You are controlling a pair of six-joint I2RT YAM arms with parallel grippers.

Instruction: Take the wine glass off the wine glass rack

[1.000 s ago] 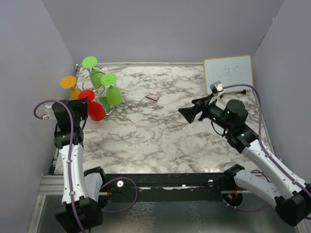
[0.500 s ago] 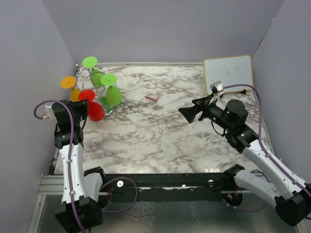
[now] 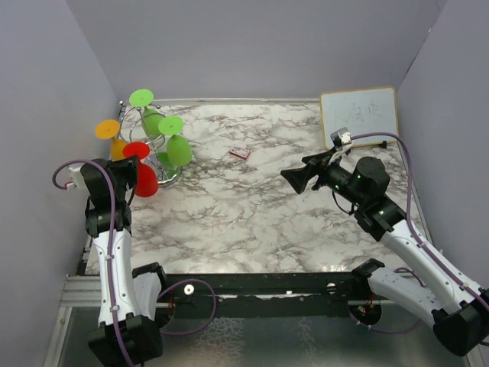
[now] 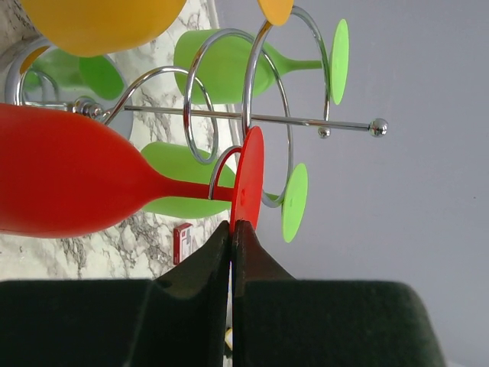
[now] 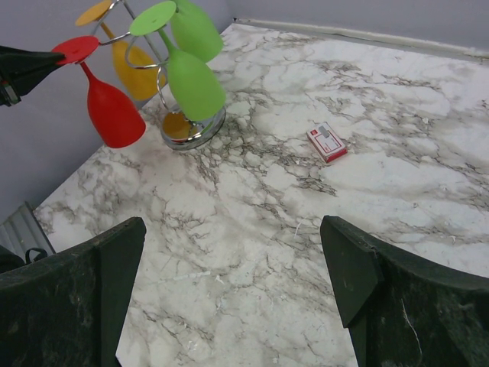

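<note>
The silver wire wine glass rack (image 3: 147,128) stands at the table's far left and carries several hanging glasses. A red wine glass (image 3: 142,180) hangs upside down on its near side, stem in a wire loop (image 4: 218,164). My left gripper (image 4: 231,226) is shut on the rim of that glass's round red foot (image 4: 249,177). From the right wrist view, the same black fingertips (image 5: 42,63) pinch the red foot (image 5: 76,49). My right gripper (image 5: 233,233) is open over bare marble, far from the rack and holding nothing.
Two green glasses (image 3: 179,150) and an orange one (image 3: 116,145) also hang on the rack. A small red-and-white card (image 3: 240,153) lies mid-table. A white board (image 3: 359,112) leans at the back right. The grey side wall is close behind the rack.
My left jaws have closed onto the red glass's foot. The red bowl has shifted slightly toward the left arm. The right arm has not moved.
</note>
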